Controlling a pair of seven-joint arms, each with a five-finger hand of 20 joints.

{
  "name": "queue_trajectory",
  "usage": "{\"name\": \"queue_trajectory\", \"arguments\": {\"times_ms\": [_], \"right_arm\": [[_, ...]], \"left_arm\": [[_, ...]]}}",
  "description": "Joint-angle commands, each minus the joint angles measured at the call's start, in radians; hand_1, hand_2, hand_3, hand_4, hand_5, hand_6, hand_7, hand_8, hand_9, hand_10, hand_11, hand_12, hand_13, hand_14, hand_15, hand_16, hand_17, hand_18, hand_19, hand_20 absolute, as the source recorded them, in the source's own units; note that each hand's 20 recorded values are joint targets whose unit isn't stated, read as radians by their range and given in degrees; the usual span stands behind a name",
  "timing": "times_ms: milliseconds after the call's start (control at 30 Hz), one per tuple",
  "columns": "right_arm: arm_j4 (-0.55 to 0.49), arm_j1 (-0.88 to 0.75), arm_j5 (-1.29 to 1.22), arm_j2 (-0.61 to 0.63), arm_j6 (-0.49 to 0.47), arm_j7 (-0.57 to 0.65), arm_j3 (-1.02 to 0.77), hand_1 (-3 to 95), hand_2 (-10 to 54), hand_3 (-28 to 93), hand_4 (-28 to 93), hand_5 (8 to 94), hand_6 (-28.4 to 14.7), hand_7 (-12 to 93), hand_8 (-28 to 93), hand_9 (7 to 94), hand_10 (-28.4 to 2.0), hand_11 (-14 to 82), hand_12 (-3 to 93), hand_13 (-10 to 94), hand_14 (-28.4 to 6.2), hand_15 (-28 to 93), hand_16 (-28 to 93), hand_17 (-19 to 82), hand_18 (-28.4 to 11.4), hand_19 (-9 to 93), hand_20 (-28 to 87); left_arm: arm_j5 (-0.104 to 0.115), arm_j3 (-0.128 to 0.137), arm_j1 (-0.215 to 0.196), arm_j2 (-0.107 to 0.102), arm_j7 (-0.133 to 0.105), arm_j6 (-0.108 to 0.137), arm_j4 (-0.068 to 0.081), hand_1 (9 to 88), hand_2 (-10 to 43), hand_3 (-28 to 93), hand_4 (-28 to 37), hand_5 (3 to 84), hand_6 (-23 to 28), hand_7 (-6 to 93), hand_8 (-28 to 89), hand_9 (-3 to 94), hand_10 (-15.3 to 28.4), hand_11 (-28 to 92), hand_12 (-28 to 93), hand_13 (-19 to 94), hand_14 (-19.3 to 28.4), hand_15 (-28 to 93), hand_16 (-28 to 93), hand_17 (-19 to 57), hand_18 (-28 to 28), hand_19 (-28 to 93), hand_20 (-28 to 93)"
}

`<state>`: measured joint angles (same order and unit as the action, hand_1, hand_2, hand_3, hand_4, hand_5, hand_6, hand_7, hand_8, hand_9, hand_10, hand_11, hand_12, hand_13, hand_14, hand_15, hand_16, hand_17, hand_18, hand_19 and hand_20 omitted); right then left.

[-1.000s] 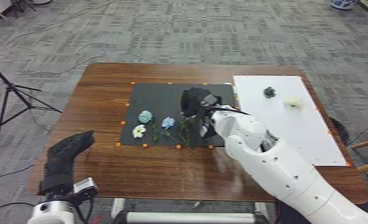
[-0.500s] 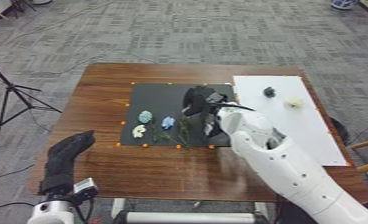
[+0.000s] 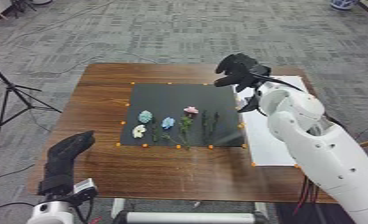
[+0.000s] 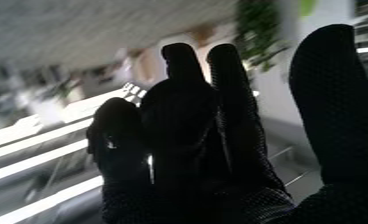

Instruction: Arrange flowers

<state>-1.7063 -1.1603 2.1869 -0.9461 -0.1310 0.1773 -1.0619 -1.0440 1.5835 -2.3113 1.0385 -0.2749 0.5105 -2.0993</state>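
Brown table, black mat, white sheet.
Near left, the left hand rests open; cream flower, teal flower, blue flower and pink flower lie on the mat, probably light, soft-petalled, best pinched by the stem; far right, the right hand hangs open, empty.

From my station I see the flowers lying flat on the black mat. Leftmost are a pale blue-green bloom and, nearer me, a cream one. A blue bloom lies just to their right. Farther right I see a pink bloom, leafy green stems on its near side, and two slim dark-green sprigs side by side, pointing away from me.
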Motion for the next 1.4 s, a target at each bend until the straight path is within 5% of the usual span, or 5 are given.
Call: {"name": "queue_trajectory", "arguments": {"times_ms": [33, 233, 500, 1033, 1400], "right_arm": [[0.145, 0.0, 0.078, 0.144, -0.039, 0.073, -0.056, 36.9, -9.5, 65, -18, 55.8, -2.2, 15, -7, 60.4, -14.5, 8.5, 18.3, 81, -5.0, 63, 35, 55, -16.0, 93, 56], [0.181, -0.092, 0.146, 0.147, -0.197, 0.116, -0.178, 31.9, -9.5, 64, -19, 48.7, -3.4, 12, -5, 51.6, -16.1, 7.1, 18.8, 75, -8.1, 65, 35, 51, -18.2, 93, 55], [0.239, -0.133, 0.162, 0.129, -0.186, 0.115, -0.199, 28.8, -9.5, 61, -20, 41.8, -4.7, 8, -4, 44.8, -17.6, 5.8, 19.8, 71, -10.9, 68, 33, 48, -20.1, 93, 53], [0.189, -0.091, 0.105, 0.211, 0.373, 0.075, 0.0, 62.1, -9.2, 55, -20, 77.5, -0.7, 22, 9, 88.6, -9.0, 10.7, 33.4, 87, -3.4, 65, 33, 62, -15.1, 93, 58], [0.107, 0.058, 0.055, 0.102, 0.209, -0.088, 0.21, 60.8, -9.5, 57, -21, 78.5, 0.4, 22, 9, 88.7, -10.4, 10.2, 32.7, 87, -2.8, 64, 35, 62, -14.8, 93, 60]], "left_arm": [[-0.002, -0.001, -0.012, 0.01, 0.002, 0.004, -0.01, 31.3, -0.7, 68, -22.9, 52.9, -0.4, 21.2, -10, 51.3, 13.5, 25, 13, 40, 16.7, 23, 1, 3.4, 13.2, 15, 17], [-0.004, 0.001, -0.018, 0.013, 0.001, 0.004, -0.013, 31.4, -0.5, 68, -22.9, 53.0, -0.5, 21.2, -10, 51.3, 13.5, 25, 14, 40, 16.7, 23, 1, 3.5, 13.2, 15, 17], [-0.005, -0.004, -0.01, 0.018, 0.004, 0.003, -0.01, 31.4, -0.4, 68, -22.7, 53.2, -0.6, 21.3, -10, 51.3, 13.5, 25, 14, 40, 16.7, 23, 1, 3.5, 13.2, 15, 17], [0.0, 0.002, -0.024, 0.017, -0.003, 0.01, -0.016, 31.2, -0.3, 68, -22.9, 53.5, -0.5, 21.1, -10, 51.3, 13.6, 25, 14, 40, 16.6, 23, 1, 3.5, 13.2, 15, 17], [-0.005, -0.005, -0.014, 0.015, 0.004, -0.008, -0.011, 31.2, -0.1, 68, -23.0, 53.4, -0.4, 21.0, -10, 51.3, 13.7, 25, 14, 40, 16.6, 23, 1, 3.5, 13.2, 15, 17]]}}
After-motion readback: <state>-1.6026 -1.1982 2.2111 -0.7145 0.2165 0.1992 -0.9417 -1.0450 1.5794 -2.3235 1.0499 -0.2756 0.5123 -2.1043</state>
